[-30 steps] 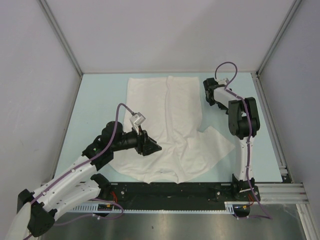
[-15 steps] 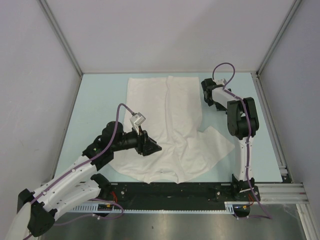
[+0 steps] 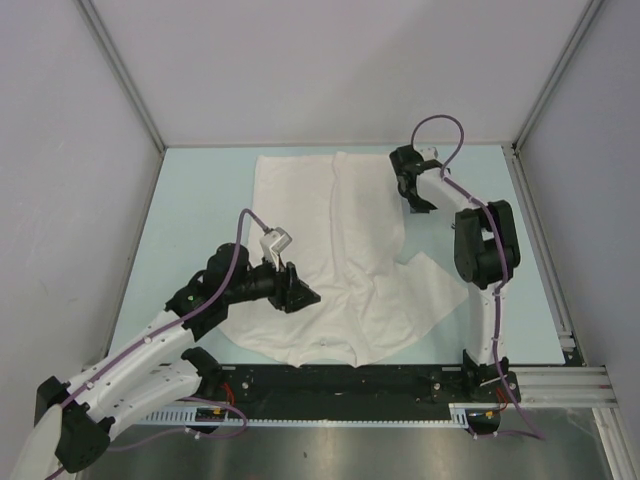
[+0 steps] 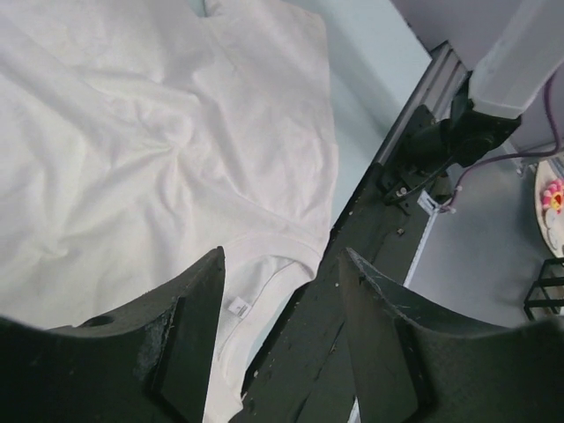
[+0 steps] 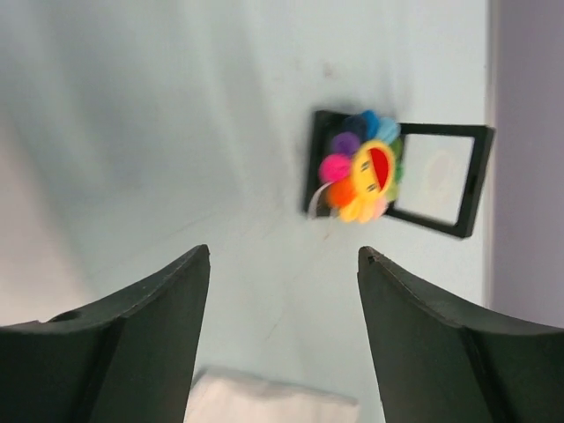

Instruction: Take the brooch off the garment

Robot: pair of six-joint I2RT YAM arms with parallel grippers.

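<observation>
The white T-shirt (image 3: 335, 260) lies spread on the pale table. The rainbow flower brooch (image 5: 361, 181) lies off the shirt on the bare table, on the left edge of a small black frame (image 5: 441, 181). It shows only in the right wrist view. My right gripper (image 5: 284, 250) is open and empty, a short way back from the brooch, with a shirt edge (image 5: 264, 397) below it. In the top view it (image 3: 405, 185) hangs at the shirt's far right edge. My left gripper (image 3: 303, 295) is open and empty above the shirt near the collar (image 4: 236, 306).
The black base rail (image 4: 352, 264) runs along the table's near edge just past the collar. The right arm's base (image 4: 458, 132) stands on it. Grey walls close in the table (image 3: 190, 200) on the left, back and right.
My right gripper has moved left and toward the back of the table, onto the shirt's far right edge. The left arm has hardly moved.
</observation>
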